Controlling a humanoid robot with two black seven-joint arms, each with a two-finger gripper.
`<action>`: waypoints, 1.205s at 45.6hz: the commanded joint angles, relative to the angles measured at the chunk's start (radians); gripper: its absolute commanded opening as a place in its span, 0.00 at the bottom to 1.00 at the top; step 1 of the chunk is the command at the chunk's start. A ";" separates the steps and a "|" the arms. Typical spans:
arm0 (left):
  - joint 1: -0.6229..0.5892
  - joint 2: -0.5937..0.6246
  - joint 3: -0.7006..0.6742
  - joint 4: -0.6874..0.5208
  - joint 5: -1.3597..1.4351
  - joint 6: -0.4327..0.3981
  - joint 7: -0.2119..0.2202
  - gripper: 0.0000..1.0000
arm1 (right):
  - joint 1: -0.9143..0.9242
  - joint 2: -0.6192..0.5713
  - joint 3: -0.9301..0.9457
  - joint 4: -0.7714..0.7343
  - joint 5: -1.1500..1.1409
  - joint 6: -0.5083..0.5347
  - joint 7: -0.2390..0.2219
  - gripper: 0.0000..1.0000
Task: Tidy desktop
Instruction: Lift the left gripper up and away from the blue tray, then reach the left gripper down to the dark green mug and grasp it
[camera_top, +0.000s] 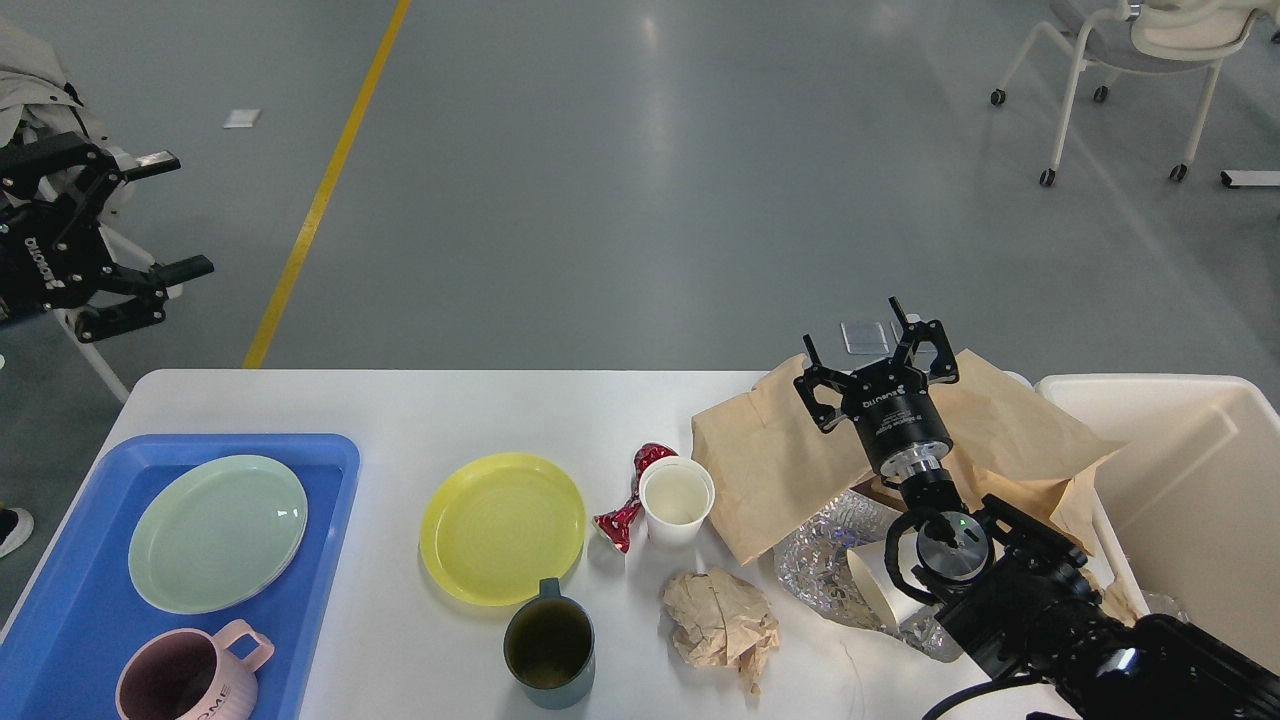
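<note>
Both tools, left (150, 215) and right (877, 345), gape empty; right arm could topple the paper cup (677, 500) on the desk (500, 410).

The black two-finger right gripper (877, 343) bears white lettering above a silver wrist ring; lower right, a looped black cable and a green light.

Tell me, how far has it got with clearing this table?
Partly done, I'd say. A pale green plate and pink mug already sit in the blue tray. Nothing is in hand: the left hand and right hand are both open and empty. Left on the desktop: yellow plate, dark mug, paper cup, red wrapper, crumpled paper, brown bag and foil.
</note>
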 joint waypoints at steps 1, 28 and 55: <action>-0.277 0.017 0.279 -0.050 0.050 -0.026 0.002 0.98 | 0.000 0.000 0.000 0.000 0.000 0.000 0.000 1.00; -0.934 -0.458 1.079 -0.513 0.423 0.345 -0.117 0.98 | -0.001 0.000 0.000 0.000 0.000 0.000 0.000 1.00; -0.561 -0.774 0.956 -0.757 0.433 0.806 0.126 0.95 | 0.000 0.000 0.000 0.000 -0.001 0.000 0.000 1.00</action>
